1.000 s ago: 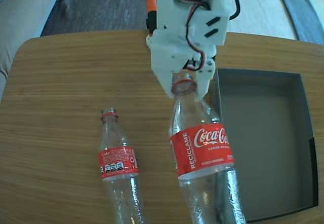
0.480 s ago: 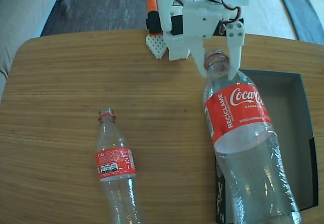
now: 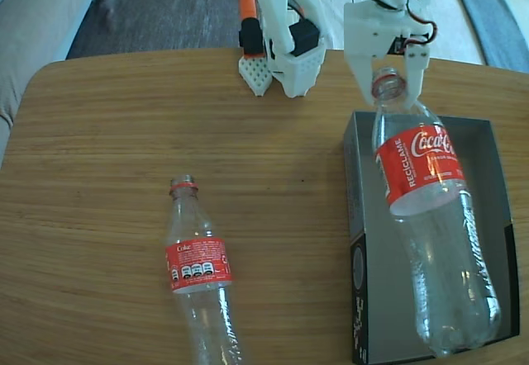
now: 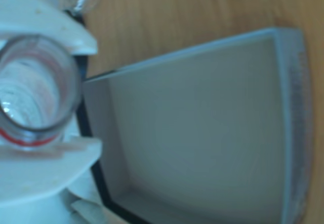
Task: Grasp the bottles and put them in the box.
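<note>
Currently, in the fixed view, the fingers (image 3: 389,94) at upper right are clamped on the neck of one bottle (image 3: 432,225), which hangs over the box (image 3: 355,191) at right. Second bottle (image 3: 198,274) lies on the table (image 3: 107,158), lower centre. Wrist view: fingers (image 4: 38,89) grip the bottle mouth (image 4: 35,89) at left; box interior (image 4: 202,127) fills the right.

Table (image 3: 124,134) was smooth light wood with thin grain lines, two bottles (image 3: 430,233) (image 3: 198,282) were clear shiny plastic with glossy red labels, box (image 3: 357,175) was dull dark card, matt grey inside, gripper (image 3: 392,101) was plain white plastic, grey cloth (image 3: 165,6) behind looked soft
</note>
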{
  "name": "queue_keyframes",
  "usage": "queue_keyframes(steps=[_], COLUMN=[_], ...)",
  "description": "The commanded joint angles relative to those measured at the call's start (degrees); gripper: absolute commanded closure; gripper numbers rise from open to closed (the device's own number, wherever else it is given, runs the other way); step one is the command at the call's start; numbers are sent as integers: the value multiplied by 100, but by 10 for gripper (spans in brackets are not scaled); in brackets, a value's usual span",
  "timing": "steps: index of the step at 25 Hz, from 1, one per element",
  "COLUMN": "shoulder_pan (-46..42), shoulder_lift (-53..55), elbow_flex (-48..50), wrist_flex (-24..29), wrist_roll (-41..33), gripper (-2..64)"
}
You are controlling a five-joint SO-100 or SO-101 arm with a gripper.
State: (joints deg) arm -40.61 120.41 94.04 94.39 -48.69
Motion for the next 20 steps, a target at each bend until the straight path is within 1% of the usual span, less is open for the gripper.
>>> queue_keyframes(steps=[1,8,15,20], shoulder_pan=[-352,-545,-554,-967], shoulder_lift=[176,167,62,44], elbow_flex=[97,272,272,290], wrist_flex=[378,-35,-483,-844], wrist_roll=[501,1450,2127,2487], gripper=[618,618,618,619])
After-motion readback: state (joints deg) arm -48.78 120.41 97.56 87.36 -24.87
